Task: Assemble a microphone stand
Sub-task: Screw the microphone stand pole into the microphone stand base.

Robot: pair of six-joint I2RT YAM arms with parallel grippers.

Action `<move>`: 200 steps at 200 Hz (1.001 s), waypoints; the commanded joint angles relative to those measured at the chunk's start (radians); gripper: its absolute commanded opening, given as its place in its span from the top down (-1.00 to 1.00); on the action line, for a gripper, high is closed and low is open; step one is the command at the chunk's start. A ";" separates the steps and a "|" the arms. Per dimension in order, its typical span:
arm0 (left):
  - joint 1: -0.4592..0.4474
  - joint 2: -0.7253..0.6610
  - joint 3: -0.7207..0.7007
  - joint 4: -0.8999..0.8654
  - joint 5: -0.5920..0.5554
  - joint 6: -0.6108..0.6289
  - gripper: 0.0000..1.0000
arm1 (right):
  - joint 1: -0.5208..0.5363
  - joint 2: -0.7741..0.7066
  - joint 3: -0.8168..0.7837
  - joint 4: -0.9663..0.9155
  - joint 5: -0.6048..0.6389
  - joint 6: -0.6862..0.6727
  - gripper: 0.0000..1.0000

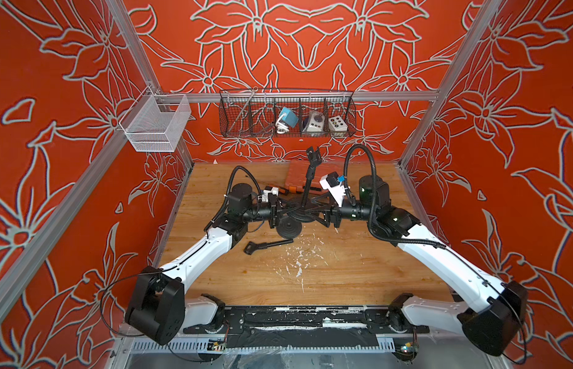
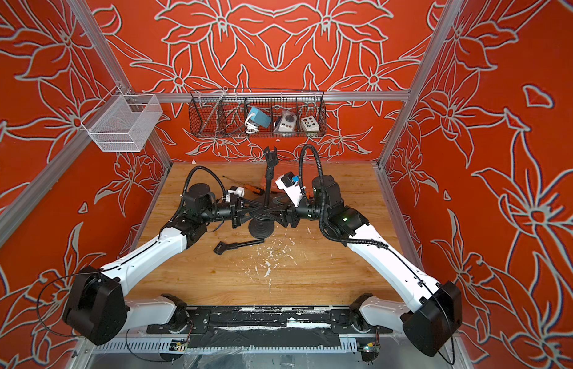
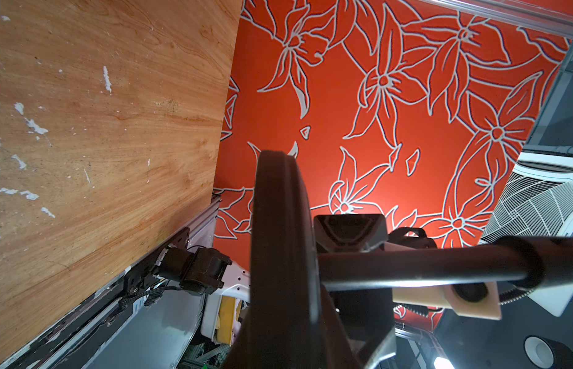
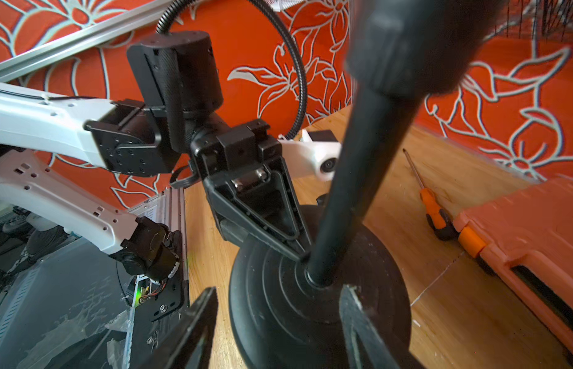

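We clamp the left gripper [image 4: 302, 254] on the microphone stand's pole right above the round base [image 4: 374, 271], just before the orange tool case [image 4: 528, 230], steadying the upright pole [image 4: 352, 179] for the right gripper [image 4: 278, 297], jaws apart astride it.

Wood-grain table [image 1: 342, 281], smooth, chipped to white flecks. Matt black round base [image 4: 278, 313], moulded in concentric ridges, faintly dusty. Black pole [image 3: 406, 265], smooth, dull sheen like painted metal. Orange plastic case [image 4: 528, 230], finely textured, matt. Dark metal wire basket [image 1: 243, 127]. Glossy white plastic arm shells [image 1: 202, 255], bare aluminium frame rail [image 1: 390, 96].
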State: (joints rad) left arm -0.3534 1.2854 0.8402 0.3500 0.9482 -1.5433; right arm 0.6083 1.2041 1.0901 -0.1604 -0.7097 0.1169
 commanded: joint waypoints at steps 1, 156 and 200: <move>-0.002 -0.041 0.008 0.071 0.037 0.027 1.00 | -0.005 0.000 -0.002 0.014 0.009 0.007 -0.16; -0.006 -0.057 -0.029 0.081 0.077 0.063 1.00 | 0.000 0.093 -0.025 0.155 -0.095 0.050 0.45; -0.006 -0.033 -0.020 0.097 0.086 0.057 1.00 | 0.010 0.086 -0.041 0.207 -0.045 0.088 0.30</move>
State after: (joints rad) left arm -0.3534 1.2579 0.8051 0.3454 0.9867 -1.5002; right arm 0.6083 1.2884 1.0592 -0.0280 -0.7822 0.1741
